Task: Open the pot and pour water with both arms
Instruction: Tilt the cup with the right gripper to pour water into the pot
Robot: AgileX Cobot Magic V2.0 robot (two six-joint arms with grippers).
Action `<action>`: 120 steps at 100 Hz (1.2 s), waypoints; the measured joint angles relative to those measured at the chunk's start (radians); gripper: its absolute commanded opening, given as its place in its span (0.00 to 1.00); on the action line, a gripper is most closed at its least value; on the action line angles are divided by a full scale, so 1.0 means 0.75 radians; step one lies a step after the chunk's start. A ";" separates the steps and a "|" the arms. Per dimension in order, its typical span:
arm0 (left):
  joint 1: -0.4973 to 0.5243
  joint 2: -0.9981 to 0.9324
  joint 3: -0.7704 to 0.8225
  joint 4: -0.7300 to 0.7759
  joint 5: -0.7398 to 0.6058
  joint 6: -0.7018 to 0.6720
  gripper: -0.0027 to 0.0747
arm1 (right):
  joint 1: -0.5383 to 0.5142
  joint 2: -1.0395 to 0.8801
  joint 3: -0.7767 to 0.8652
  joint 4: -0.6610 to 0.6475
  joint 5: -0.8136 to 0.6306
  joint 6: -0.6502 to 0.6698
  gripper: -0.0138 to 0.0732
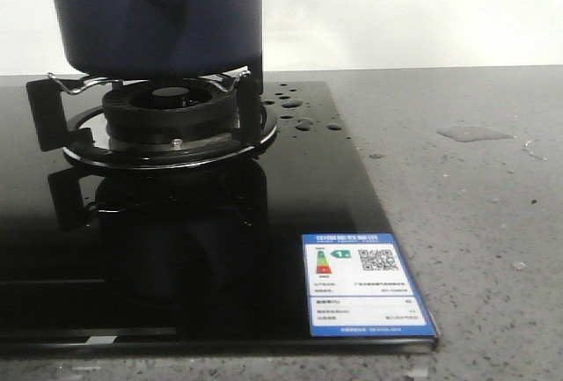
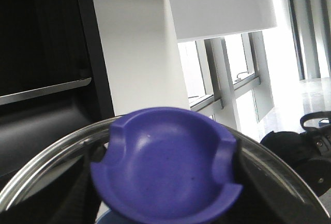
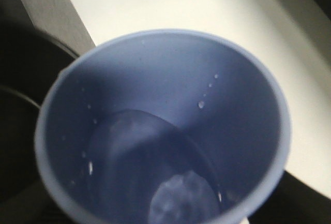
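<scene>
front view is showing you the pot (image 1: 154, 16) sitting on the burner (image 1: 171, 117); neither hand's grip is showing, so you cannot tell.

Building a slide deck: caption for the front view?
Navy pot on the burner, water droplets on the black glass hob.
</scene>
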State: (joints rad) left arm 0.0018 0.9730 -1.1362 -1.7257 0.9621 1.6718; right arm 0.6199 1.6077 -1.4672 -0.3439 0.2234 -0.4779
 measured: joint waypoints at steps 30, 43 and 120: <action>0.000 0.000 0.000 -0.002 0.000 -0.003 0.41 | 0.003 0.094 -0.002 -0.426 -0.035 0.000 0.43; 0.000 0.000 0.000 -0.002 0.000 -0.003 0.41 | 0.003 0.112 -0.002 -0.575 -0.087 0.000 0.43; -0.037 0.000 0.000 -0.002 -0.009 -0.003 0.41 | 0.000 0.112 -0.003 -1.176 -0.141 0.000 0.43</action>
State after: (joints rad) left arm -0.0263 0.9730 -1.1362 -1.7270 0.9554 1.6696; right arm 0.6198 1.6917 -1.4693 -1.2256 0.1178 -0.4779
